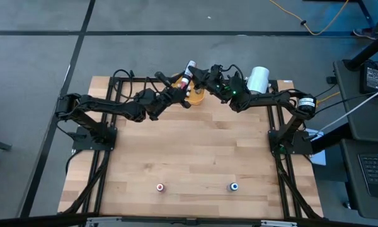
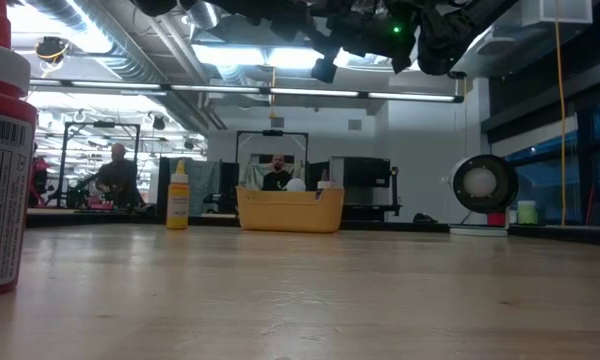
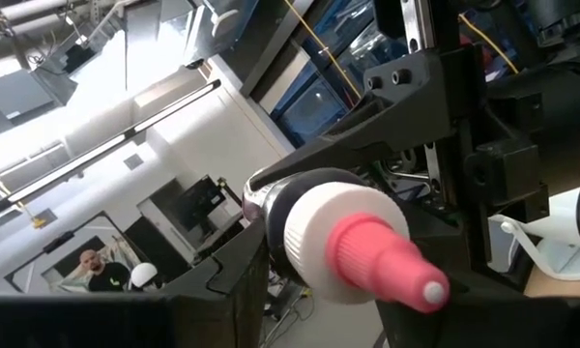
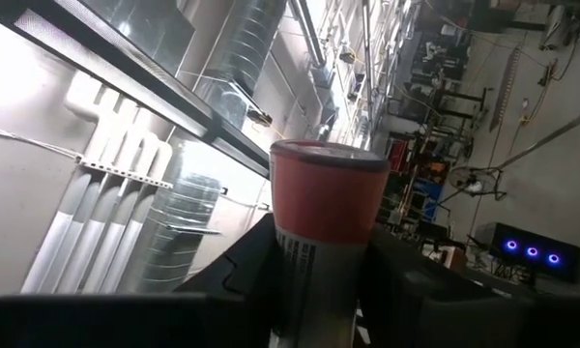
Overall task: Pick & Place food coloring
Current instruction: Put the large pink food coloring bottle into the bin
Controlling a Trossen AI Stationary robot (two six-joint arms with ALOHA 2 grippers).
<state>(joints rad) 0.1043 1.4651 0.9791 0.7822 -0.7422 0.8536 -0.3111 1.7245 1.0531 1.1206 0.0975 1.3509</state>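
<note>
Two small food coloring bottles, a red-topped one (image 1: 160, 187) and a blue-topped one (image 1: 234, 186), stand near the table's (image 1: 195, 151) front edge, while above the far edge both grippers meet over the orange bowl (image 1: 195, 94), the left gripper (image 1: 188, 83) and right gripper (image 1: 198, 75) both pinching the same pink-tipped food coloring bottle (image 1: 188, 70).

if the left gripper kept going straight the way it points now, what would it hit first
Probably the right gripper: the left gripper points toward it over the orange bowl, and the small pink-tipped bottle between its jaws leads, with the other arm's dark hardware close behind it. Depth is unclear.
</note>
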